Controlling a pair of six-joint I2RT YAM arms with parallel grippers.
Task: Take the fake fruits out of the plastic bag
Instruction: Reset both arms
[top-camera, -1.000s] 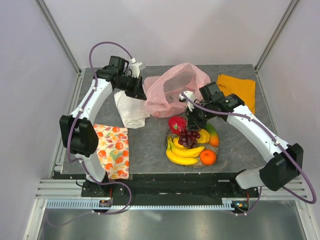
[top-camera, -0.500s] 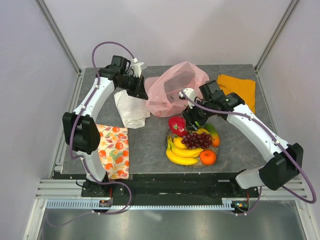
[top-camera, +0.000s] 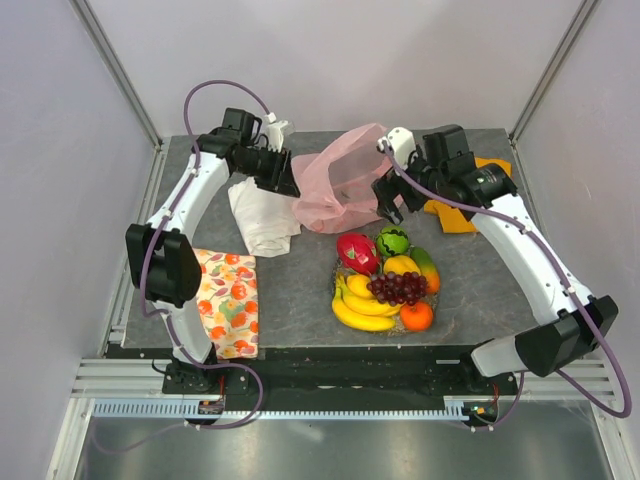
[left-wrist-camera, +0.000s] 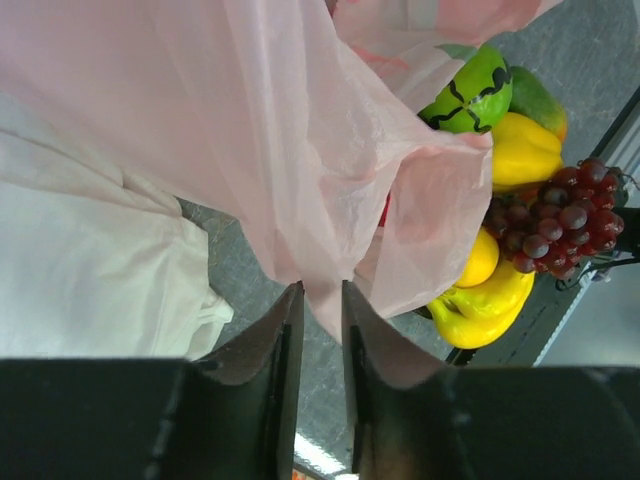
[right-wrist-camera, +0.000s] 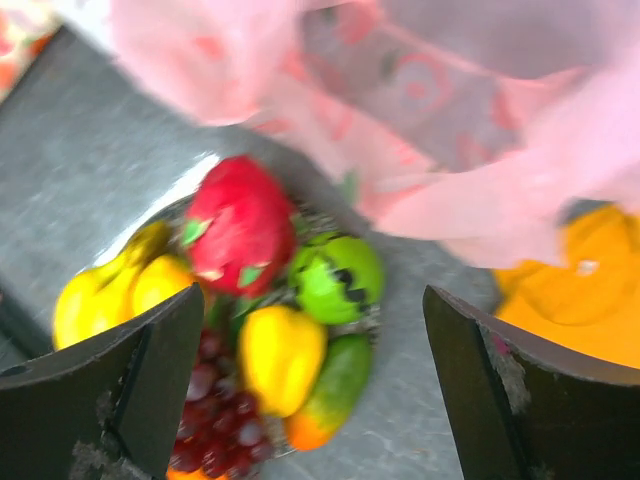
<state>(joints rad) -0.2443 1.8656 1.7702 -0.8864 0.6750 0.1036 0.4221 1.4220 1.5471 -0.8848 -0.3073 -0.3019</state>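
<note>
The pink plastic bag (top-camera: 345, 180) lies crumpled at the back of the table, and I see no fruit inside it. My left gripper (top-camera: 287, 185) is slightly open around a fold of the bag's left edge (left-wrist-camera: 320, 290). The fake fruits sit in a pile in front of the bag: dragon fruit (top-camera: 357, 252), green fruit (top-camera: 392, 241), yellow fruit (top-camera: 402, 265), mango (top-camera: 427, 268), grapes (top-camera: 400, 288), bananas (top-camera: 362, 310) and orange (top-camera: 416, 316). My right gripper (top-camera: 385, 205) hangs open and empty (right-wrist-camera: 312, 300) above the pile, beside the bag's right edge.
A white cloth (top-camera: 262, 218) lies left of the bag, under the left arm. An orange cloth (top-camera: 470, 175) is at the back right, partly under the right arm. A fruit-patterned cloth (top-camera: 225, 300) lies at the front left.
The right gripper opened, left the grapes on the pile, and rose back toward the bag. The left jaws parted slightly, with the bag still between them.
</note>
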